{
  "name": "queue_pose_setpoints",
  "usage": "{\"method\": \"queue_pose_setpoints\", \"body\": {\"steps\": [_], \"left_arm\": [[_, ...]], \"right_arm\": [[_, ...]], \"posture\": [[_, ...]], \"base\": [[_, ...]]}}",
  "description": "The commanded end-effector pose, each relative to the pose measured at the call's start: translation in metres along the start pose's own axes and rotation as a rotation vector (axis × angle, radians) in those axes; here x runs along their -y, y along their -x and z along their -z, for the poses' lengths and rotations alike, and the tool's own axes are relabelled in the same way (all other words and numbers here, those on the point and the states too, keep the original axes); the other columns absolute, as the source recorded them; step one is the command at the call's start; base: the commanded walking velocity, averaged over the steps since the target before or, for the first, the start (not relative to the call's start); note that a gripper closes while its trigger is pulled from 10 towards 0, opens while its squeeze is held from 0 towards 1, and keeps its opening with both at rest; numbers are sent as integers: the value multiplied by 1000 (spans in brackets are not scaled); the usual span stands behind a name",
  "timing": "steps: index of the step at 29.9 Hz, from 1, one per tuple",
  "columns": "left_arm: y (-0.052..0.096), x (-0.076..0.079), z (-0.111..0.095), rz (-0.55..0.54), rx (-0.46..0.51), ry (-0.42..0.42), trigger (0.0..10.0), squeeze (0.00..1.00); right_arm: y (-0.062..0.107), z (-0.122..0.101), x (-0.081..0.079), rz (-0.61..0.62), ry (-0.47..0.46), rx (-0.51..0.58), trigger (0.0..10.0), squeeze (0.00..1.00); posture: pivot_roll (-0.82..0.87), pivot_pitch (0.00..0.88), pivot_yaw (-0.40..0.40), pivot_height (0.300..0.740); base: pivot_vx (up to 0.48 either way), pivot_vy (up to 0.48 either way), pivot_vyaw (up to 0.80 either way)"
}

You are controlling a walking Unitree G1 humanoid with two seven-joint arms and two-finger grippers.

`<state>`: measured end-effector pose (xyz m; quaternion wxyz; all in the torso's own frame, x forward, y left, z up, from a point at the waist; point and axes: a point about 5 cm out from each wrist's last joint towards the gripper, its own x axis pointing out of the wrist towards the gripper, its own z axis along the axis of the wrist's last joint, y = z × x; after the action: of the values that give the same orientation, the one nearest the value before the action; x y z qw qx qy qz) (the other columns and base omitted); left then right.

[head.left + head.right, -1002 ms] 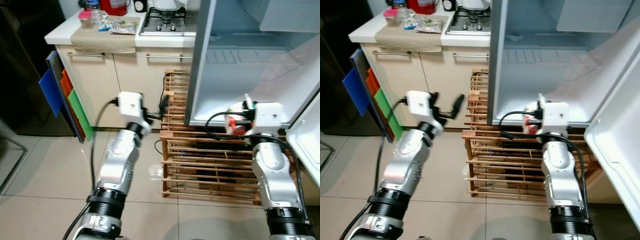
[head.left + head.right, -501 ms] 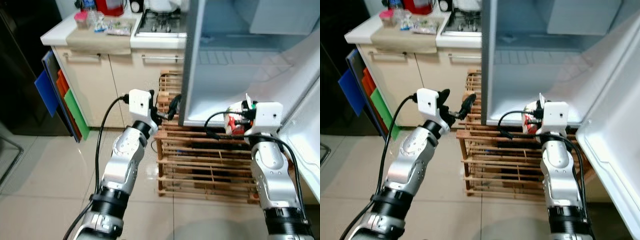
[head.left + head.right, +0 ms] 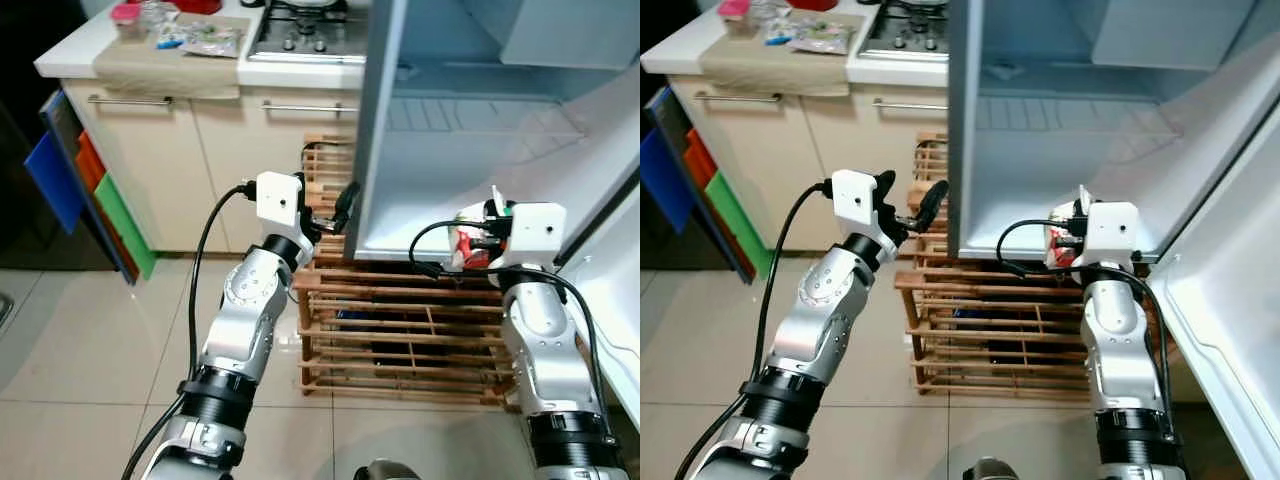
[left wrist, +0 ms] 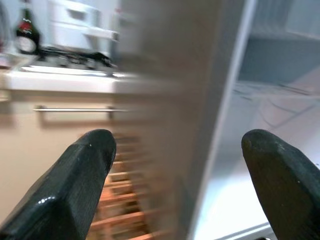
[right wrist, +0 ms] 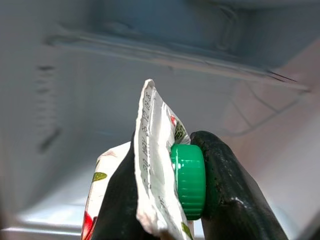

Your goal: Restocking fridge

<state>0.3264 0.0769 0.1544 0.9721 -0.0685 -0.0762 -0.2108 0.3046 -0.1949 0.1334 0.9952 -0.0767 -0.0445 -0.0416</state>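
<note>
1 carton [image 5: 155,190] w/ green cap, clenched in right gripper [image 3: 472,245] at fridge [image 3: 480,150]; left gripper [image 3: 335,212] fingers spread, holding nothing.

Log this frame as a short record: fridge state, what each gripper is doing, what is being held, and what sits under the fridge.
fridge: open fridge, bare shelf
right gripper: right gripper shut on carton with green cap, at the fridge's lower edge
left gripper: left gripper open, beside the fridge's side wall
under fridge: wooden rack
</note>
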Motion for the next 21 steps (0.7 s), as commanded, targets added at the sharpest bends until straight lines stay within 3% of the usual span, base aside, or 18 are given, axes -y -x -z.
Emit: {"method": "queue_pose_setpoints", "body": {"steps": [1,6,14,21], "left_arm": [[0,4,-3,24,22,1,10000,0],[0,5,-3,29,21,-6,10000,0],[-2,5,-1,31,11,14,10000,0],[-2,6,1,33,2,9,10000,0]], "right_arm": [[-4,-6,2,6,3,18,10000,0],[-5,-6,2,5,2,19,10000,0],[-4,-6,2,1,4,22,10000,0],[-4,-6,0,-5,4,20,10000,0]], "posture": [[-197,0,9,732],[-197,0,9,732],[-201,0,9,732],[-200,0,8,732]], "base": [[420,0,0],[409,-244,0],[418,0,0],[0,0,0]]}}
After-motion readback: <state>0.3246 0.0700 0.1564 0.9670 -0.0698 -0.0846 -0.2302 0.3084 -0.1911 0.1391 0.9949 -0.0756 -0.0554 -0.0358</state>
